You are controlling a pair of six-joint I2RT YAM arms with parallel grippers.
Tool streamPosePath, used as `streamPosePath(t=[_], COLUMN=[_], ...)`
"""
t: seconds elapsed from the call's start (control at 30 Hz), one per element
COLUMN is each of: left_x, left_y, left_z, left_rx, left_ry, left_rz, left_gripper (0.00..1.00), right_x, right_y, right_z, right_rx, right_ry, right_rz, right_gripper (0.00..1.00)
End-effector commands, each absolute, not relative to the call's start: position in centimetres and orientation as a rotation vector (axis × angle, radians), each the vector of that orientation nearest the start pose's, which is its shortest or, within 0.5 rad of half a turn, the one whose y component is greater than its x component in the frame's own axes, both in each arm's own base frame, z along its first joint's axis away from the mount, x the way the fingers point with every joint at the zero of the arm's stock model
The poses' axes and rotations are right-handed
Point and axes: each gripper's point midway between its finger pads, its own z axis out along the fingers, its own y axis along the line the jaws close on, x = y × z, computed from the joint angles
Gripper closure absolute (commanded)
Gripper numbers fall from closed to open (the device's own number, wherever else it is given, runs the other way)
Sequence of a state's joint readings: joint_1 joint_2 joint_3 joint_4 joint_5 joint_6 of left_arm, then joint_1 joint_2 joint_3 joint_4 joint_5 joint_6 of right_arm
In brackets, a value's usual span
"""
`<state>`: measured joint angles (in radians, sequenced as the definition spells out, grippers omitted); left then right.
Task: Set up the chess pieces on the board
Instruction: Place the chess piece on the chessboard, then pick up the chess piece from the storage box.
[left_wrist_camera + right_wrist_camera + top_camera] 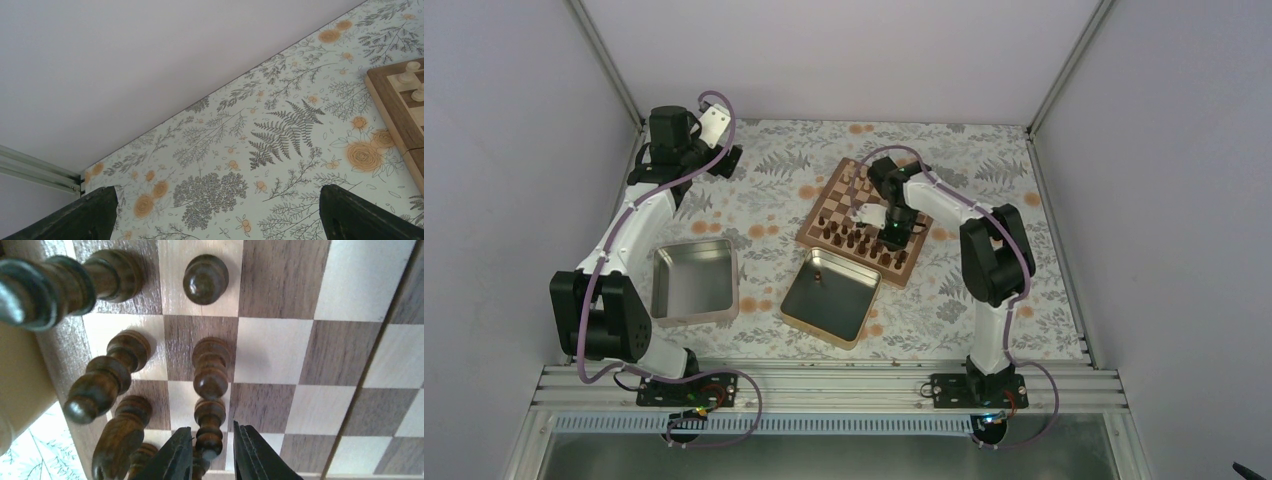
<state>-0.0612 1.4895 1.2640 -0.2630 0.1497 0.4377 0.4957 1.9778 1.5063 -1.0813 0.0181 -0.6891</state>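
- Right gripper [894, 236] hangs low over the board's [824, 205] near-right rows, among standing chess pieces [852, 238].
- Left gripper [215, 215], jaws wide and empty, idles above the far-left tablecloth [280, 130].
- Right wrist: jaws narrowly apart flank an upright pawn [209, 425]; grip unclear. Seemingly releasing; next, rise straight up, sparing neighbours.

Top external: high behind black arm bases [686, 388], looks down, far, on floral-print table [774, 190]. Left wrist: raised, oblique across table toward white wall [125, 60]; square checkered wooden chessboard [395, 107] corner at 3 o'clock. Right wrist: very near above board, dark brown wooden chessmen [210, 367] at 9 o'clock. All three share board
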Motion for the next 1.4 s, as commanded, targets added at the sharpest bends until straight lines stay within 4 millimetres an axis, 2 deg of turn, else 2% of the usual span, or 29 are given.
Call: streamPosePath(t=[0.0,0.2,0.3,0.4,0.53,0.63,0.8,0.9,1.0,1.1,1.2,1.27,1.37], left_x=[46.6,46.5,46.4,46.4,46.4,46.4,46.4,46.3,46.2,45.6,44.1,42.6,40.1], left_y=[-5.4,-5.4,-5.4,-5.3,-5.3,-5.3,-5.4,-5.5,-5.7,-7.6,-10.7,-12.8,-15.7], left_z=[27.4,27.6,27.7,27.9,27.9,27.9,27.9,28.0,28.3,28.7,28.0,27.0,24.9], left_rx=[0.595,0.595,0.595,0.592,0.59,0.591,0.595,0.598,0.614,0.694,0.874,1.044,1.229], left_ry=[1.933,1.929,1.925,1.921,1.924,1.923,1.922,1.92,1.912,1.892,1.899,1.921,1.984], left_rz=[0.094,0.093,0.094,0.098,0.1,0.1,0.094,0.088,0.086,0.059,-0.025,-0.082,-0.131], left_gripper=[0.0,0.0,0.0,0.0,0.0,0.0,0.0,0.0,0.0,0.0,0.0,0.0,0.0], right_x=[34.0,34.4,34.9,35.1,33.5,31.2,27.4,25.8,25.8,27.0,29.2,31.5,36.5], right_y=[17.4,17.4,18.0,19.9,24.7,28.6,33.0,34.7,35.4,35.5,33.8,31.1,25.1], right_z=[9.3,12.7,14.2,15.2,15.6,15.1,12.0,10.1,9.5,11.0,14.1,16.3,19.7], right_rx=[-1.682,-1.634,-1.614,-1.633,-1.743,-1.843,-2.01,-2.077,-2.066,-1.99,-1.865,-1.751,-1.505], right_ry=[2.538,2.493,2.455,2.391,2.265,2.185,2.116,2.087,2.077,2.041,2.037,2.07,2.122], right_rz=[-0.061,-0.088,-0.088,-0.1,-0.07,-0.027,0.04,0.073,0.077,0.075,0.077,0.044,-0.048], right_gripper=[0.76,0.74,0.74,0.7,0.66,0.64,0.63,0.63,0.63,0.6,0.55,0.46,0.24])
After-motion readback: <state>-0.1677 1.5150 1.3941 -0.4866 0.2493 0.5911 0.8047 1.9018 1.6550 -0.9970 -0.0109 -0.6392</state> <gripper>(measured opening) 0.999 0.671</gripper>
